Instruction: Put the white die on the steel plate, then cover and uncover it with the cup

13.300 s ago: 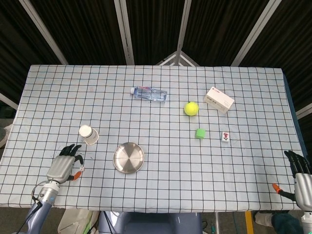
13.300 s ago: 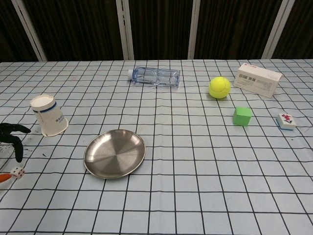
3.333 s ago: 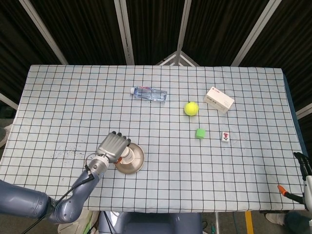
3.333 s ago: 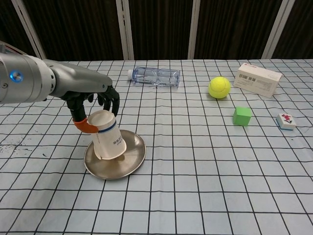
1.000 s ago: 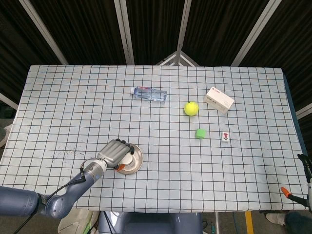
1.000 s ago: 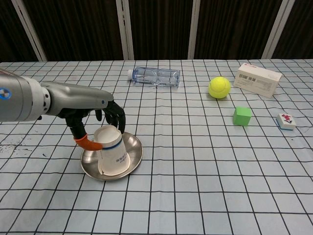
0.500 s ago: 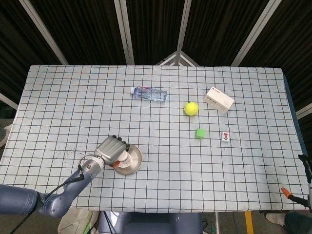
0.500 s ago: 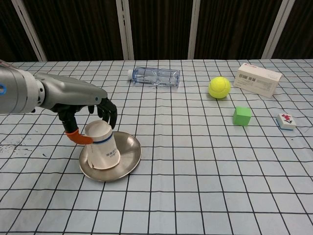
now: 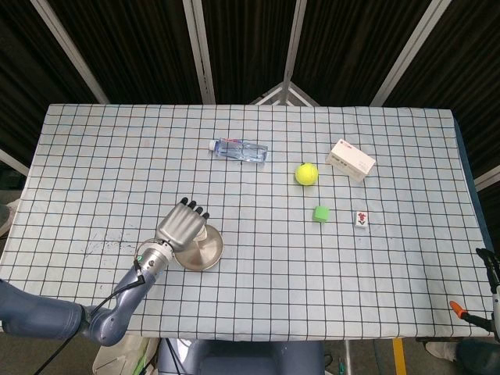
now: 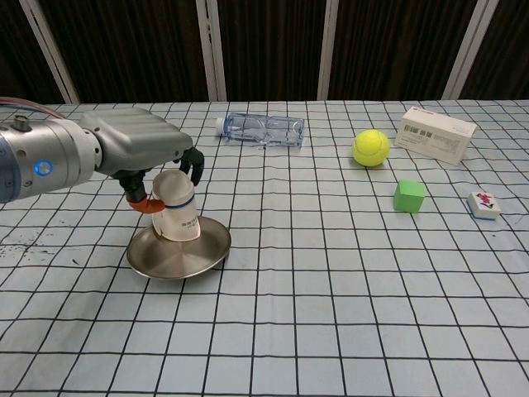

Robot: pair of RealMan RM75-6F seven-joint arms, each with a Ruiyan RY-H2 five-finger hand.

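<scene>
My left hand (image 10: 153, 178) grips the white paper cup (image 10: 175, 217) from above, mouth down, over the middle of the steel plate (image 10: 178, 255). The plate looks tipped, its near rim showing edge-on. In the head view the left hand (image 9: 181, 226) covers the cup, and the plate (image 9: 201, 253) shows to its right. The white die is hidden in both views. My right hand (image 9: 489, 291) shows only as a sliver at the bottom right corner, thumb apart from the fingers, holding nothing.
A clear water bottle (image 10: 261, 129) lies at the back. A yellow tennis ball (image 10: 370, 147), a white box (image 10: 437, 135), a green cube (image 10: 409, 196) and a small patterned tile (image 10: 483, 203) sit to the right.
My left hand has moved right and forward, turning the cup more upright. The plate has slid slightly left and now looks tipped.
</scene>
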